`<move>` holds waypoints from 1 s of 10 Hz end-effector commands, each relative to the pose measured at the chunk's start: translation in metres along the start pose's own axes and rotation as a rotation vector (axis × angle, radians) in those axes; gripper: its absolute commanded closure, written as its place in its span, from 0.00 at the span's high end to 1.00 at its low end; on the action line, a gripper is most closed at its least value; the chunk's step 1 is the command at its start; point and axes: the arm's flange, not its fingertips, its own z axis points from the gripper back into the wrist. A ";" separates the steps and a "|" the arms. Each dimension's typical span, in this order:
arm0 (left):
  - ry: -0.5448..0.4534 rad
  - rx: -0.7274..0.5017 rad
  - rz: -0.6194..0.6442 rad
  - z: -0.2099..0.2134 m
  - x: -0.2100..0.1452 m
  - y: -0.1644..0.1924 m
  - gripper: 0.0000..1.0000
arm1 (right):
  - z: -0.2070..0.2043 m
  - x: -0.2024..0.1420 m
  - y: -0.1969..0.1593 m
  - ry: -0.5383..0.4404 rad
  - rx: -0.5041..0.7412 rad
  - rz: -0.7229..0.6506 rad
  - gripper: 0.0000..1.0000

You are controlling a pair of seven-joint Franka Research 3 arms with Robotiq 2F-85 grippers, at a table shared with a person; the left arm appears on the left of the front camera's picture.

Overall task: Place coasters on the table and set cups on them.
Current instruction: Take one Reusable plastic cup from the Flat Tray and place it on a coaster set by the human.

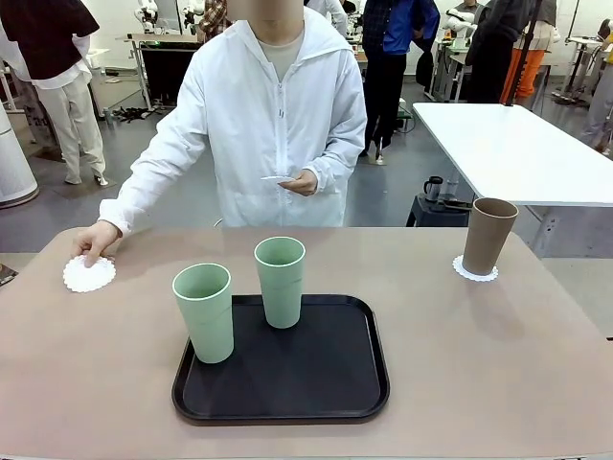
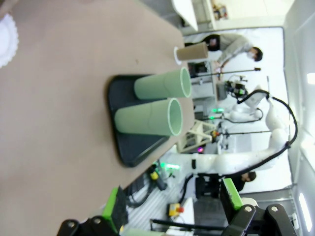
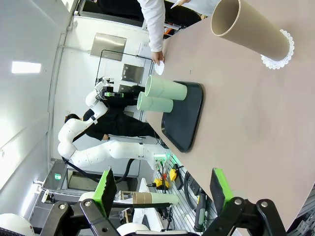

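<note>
A brown cup [image 1: 488, 236] stands upright on a coaster [image 1: 475, 272] at the table's [image 1: 479, 364] far right. Two pale green cups [image 1: 204, 312] [image 1: 280, 281] stand on the black tray [image 1: 287, 388]. The person's hand [image 1: 96, 240] presses a second coaster [image 1: 89, 274] onto the far left of the table. Their other hand holds a third coaster [image 1: 278, 179] at chest height. My left gripper [image 2: 172, 201] is open, off the table's near edge, facing the green cups [image 2: 150, 118]. My right gripper [image 3: 162, 189] is open too, well short of the brown cup [image 3: 251, 27].
The black tray [image 2: 128, 147] lies at the middle of the table's near half. A white rectangular table [image 1: 517, 153] stands behind on the right. Other people stand far back in the room.
</note>
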 end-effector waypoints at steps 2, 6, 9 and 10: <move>-0.007 -0.012 -0.006 0.000 0.000 -0.002 1.00 | 0.000 0.000 0.000 -0.004 -0.005 0.000 1.00; -0.007 -0.012 -0.006 0.000 0.000 -0.002 1.00 | 0.000 0.000 0.000 -0.004 -0.005 0.000 1.00; -0.007 -0.012 -0.006 0.000 0.000 -0.002 1.00 | 0.000 0.000 0.000 -0.004 -0.005 0.000 1.00; -0.007 -0.012 -0.006 0.000 0.000 -0.002 1.00 | 0.000 0.000 0.000 -0.004 -0.005 0.000 1.00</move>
